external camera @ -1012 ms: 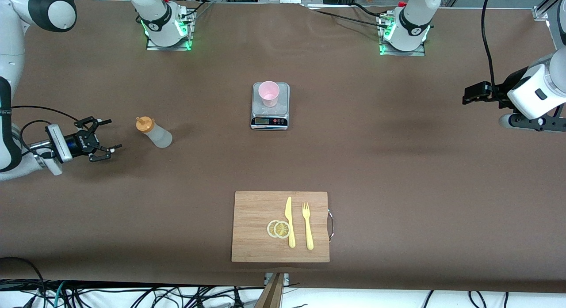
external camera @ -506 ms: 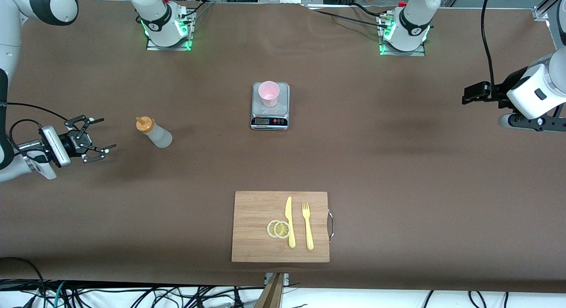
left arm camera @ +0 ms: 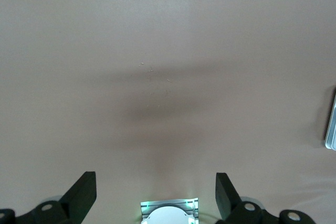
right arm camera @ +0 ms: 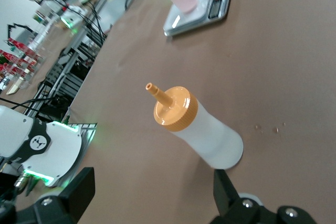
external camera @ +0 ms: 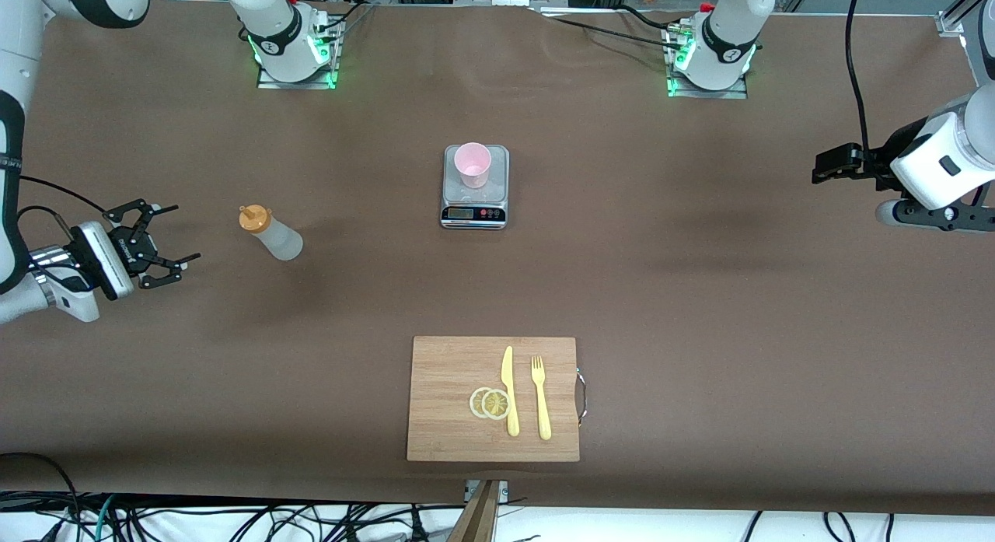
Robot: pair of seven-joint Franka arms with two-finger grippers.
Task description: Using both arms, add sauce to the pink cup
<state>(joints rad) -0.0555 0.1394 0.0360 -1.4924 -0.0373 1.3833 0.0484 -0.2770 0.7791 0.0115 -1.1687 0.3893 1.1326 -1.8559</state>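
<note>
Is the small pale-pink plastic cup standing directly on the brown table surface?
No, the pale-pink plastic cup stands upright on the small grey kitchen scale, not on the brown table itself.

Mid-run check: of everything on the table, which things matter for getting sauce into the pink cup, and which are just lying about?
Part of the job:
- squeeze bottle, standing near the right arm's end
- pink cup, on the scale
- right tool, open, beside the bottle
- left tool, open, waiting at its end

Just lying about:
- cutting board, nearer the camera
- knife, fork, lemon slices on it
</note>
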